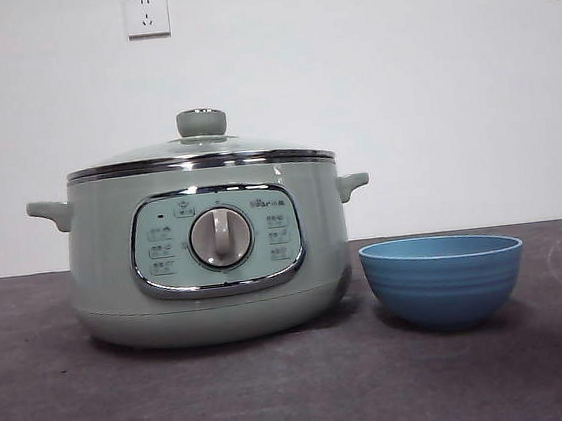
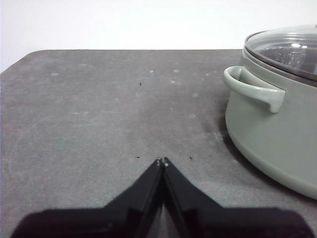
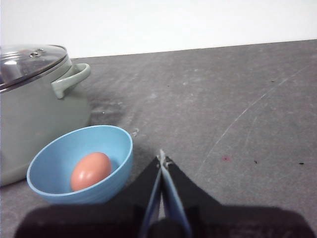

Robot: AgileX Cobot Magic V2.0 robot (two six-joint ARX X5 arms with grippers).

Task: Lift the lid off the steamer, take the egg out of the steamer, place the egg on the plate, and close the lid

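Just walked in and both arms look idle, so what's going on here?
Nothing is being handled. The egg lies in the blue bowl beside the steamer, and the glass lid sits closed on it. The left claw and right claw are shut, holding nothing, over the table on either side.

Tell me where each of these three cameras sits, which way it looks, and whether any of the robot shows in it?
Front view: low at table height, looking level at the steamer, its lid on, and the bowl; no robot shows.
Left wrist view: on the left arm, facing the table beside the steamer; left gripper shut.
Right wrist view: on the right arm, facing the bowl holding the egg; right gripper shut.
All three share the steamer.
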